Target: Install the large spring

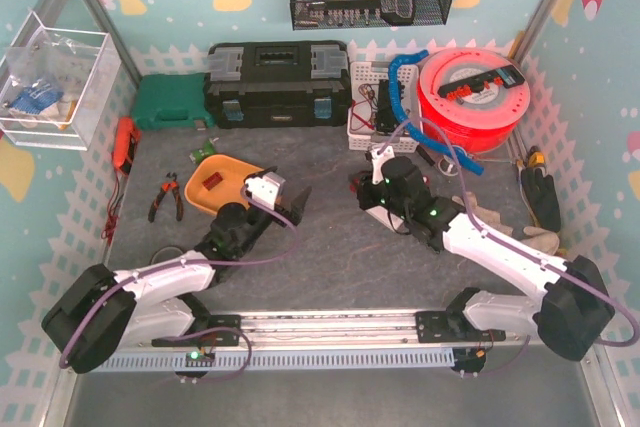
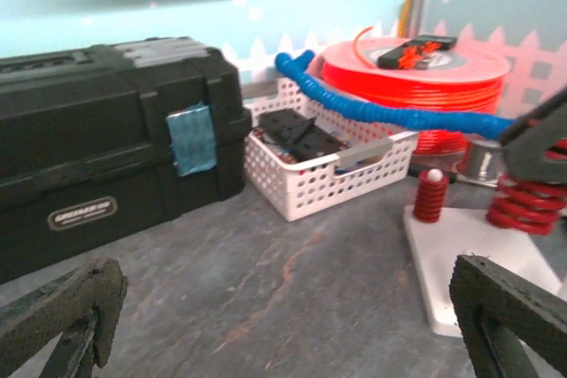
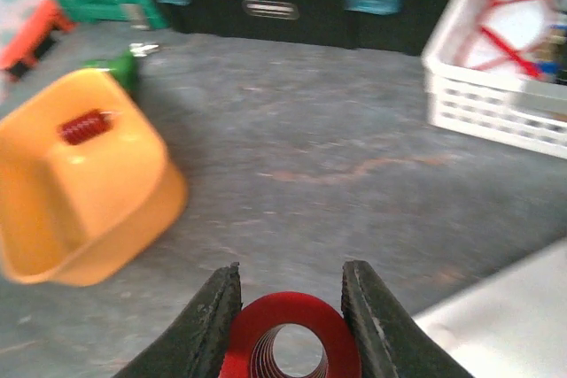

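The large red spring (image 3: 292,347) sits upright between my right gripper's (image 3: 291,303) two fingers, which press on its sides. In the left wrist view the same spring (image 2: 521,208) is held in the air over the white base plate (image 2: 469,258), under the right gripper's black finger (image 2: 542,137). A smaller red spring (image 2: 431,196) stands on a post on that plate. In the top view my right gripper (image 1: 368,187) is over the plate (image 1: 378,215). My left gripper (image 2: 292,325) is open and empty, well above the mat, left of the plate.
An orange tray (image 3: 53,219) holding a small red spring (image 3: 84,126) lies left of the right gripper. A white basket (image 2: 328,174), a black toolbox (image 2: 97,174), a blue hose (image 2: 390,112) and an orange reel (image 2: 416,86) stand behind. Pliers (image 1: 165,197) lie at the left.
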